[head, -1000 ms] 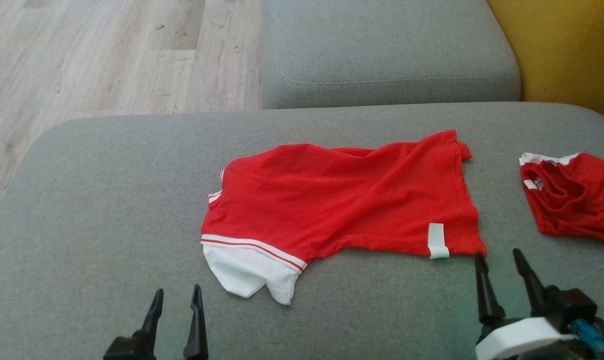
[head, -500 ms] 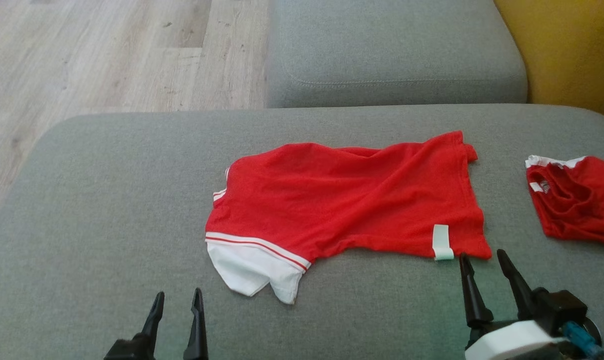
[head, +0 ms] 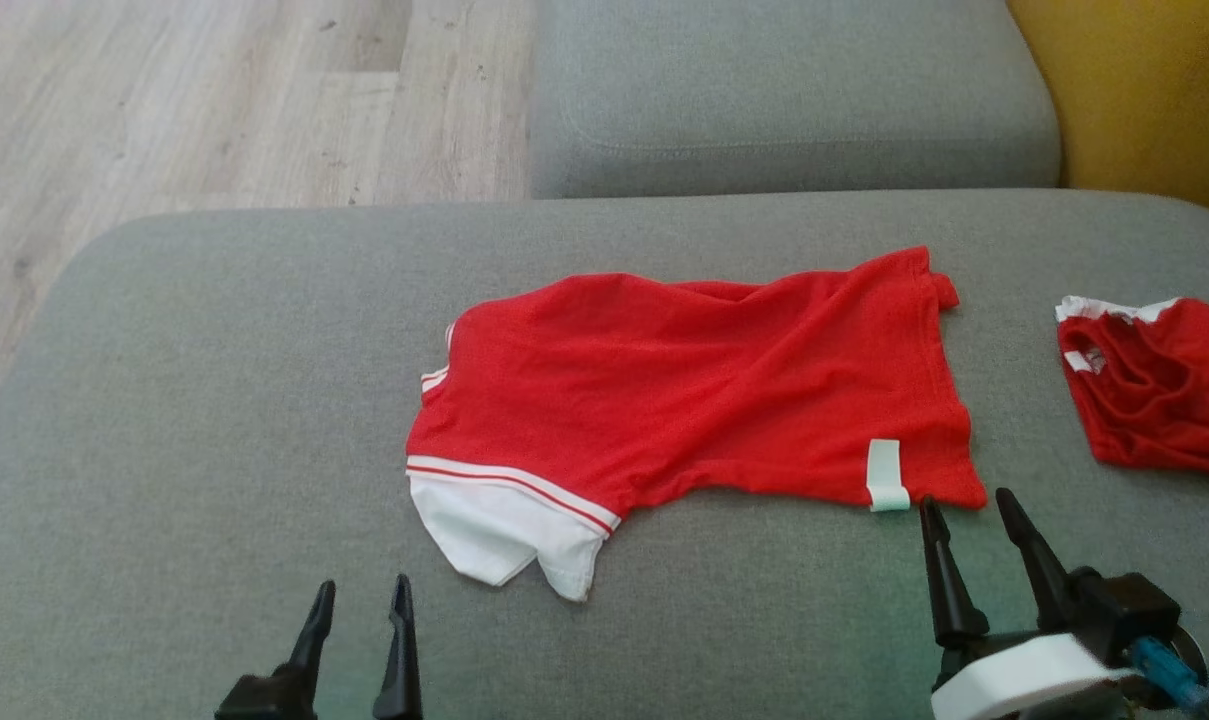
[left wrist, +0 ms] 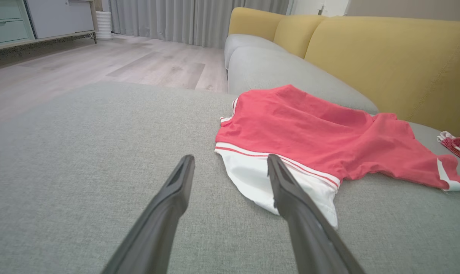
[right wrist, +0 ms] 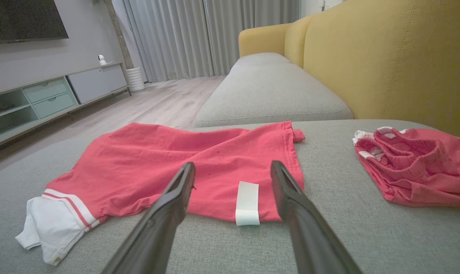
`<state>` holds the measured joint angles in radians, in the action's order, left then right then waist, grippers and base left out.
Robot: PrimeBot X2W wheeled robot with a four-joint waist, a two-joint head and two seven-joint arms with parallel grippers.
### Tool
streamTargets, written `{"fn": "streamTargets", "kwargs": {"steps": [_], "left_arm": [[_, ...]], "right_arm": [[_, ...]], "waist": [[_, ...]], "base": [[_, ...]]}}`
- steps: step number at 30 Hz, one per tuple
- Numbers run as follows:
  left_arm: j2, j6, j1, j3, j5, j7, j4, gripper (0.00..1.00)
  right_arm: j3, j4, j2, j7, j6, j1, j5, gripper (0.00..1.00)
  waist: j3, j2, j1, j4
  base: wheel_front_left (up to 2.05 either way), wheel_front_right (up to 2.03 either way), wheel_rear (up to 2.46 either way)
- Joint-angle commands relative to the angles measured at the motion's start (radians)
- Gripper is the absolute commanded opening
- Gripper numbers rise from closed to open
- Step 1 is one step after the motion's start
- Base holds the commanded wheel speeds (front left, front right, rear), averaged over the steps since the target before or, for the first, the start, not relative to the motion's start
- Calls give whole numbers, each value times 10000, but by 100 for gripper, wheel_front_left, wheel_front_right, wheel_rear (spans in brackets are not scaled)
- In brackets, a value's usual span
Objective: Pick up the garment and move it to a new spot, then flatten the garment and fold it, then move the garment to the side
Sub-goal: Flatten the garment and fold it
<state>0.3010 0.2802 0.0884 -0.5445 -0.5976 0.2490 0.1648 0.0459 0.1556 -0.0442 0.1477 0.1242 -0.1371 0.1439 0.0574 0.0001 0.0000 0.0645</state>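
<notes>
Here garment just beyond right end effector, near left end effector; both apart.

From the head we look steeply down on the grey seat cushion, with wooden floor in the frame's upper left. Our left wrist camera sits low over that cushion, facing along it toward the yellow backrest at upper right. Our right wrist camera sits equally low, nearer the backrest. All three views share the red shirt and the second red garment at the right edge.
</notes>
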Motion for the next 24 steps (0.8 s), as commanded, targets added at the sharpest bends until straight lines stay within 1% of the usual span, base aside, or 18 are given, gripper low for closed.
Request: {"fn": "streamTargets", "kwargs": {"steps": [1, 6, 11, 17, 19, 21, 24], "left_arm": [[19, -38, -618, 328, 87, 52, -237, 100], [-241, -157, -1077, -9, 75, -432, 148, 100], [-709, -316, -1769, -251, -185, -1177, 1161, 100], [-1072, -122, -2595, -76, -400, -1576, 2522, 100], [-1102, -54, -2789, -71, -394, -1688, 2923, 100], [-1169, -62, -2996, -118, -444, -1926, 3362, 100], [-1262, -143, -3107, -221, -512, -2169, 3584, 100]], "right_arm": [[230, -402, -61, 16, 65, 318, -54, 100], [251, -504, -61, -44, 65, 473, -111, 100], [319, -644, -61, -146, 65, 694, -159, 100], [280, -706, -61, -140, 65, 978, -216, 100], [256, -688, -61, -129, 65, 1036, -242, 100], [232, -670, -61, -104, 65, 1104, -259, 100], [168, -664, -61, -87, 65, 1145, -286, 100]], "waist": [[-71, -1, 0, -24], [-390, -1, 0, -159], [-855, -1, 0, -460], [-1385, -1, 0, -847], [-1501, -1, 0, -938], [-1614, -1, 0, -1038], [-1675, -1, 0, -1082]], "base": [[0, 0, 0], [0, 0, 0], [0, 0, 0], [0, 0, 0], [0, 0, 0], [0, 0, 0], [0, 0, 0]]}}
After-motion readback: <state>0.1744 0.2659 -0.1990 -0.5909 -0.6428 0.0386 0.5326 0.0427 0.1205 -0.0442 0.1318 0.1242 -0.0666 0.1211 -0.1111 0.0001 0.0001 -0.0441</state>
